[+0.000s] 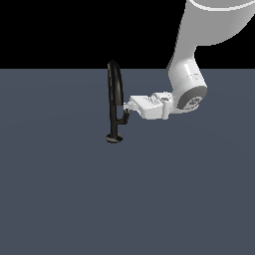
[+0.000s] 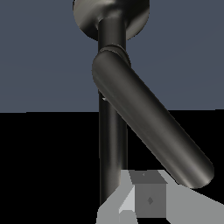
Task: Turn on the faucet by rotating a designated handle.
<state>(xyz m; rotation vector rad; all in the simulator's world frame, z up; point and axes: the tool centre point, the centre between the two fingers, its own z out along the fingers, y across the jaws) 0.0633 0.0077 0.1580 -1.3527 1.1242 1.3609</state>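
Faucet point(image 1: 115, 99) stands upright on the grey floor point(image 1: 60, 199), left of centre in the exterior view, handle point(image 1: 123, 118) branching off the stem's lower right. Gripper point(image 1: 127, 110) comes in horizontally from the right, fingertips at the handle. Can't tell if jaws are parted or closed.

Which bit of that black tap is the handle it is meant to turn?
Find the black faucet standing on the grey floor. Low on its stem, on the exterior view's right, a stubby lever, the handle, branches toward the white gripper. It is far shorter than the tall arched spout.
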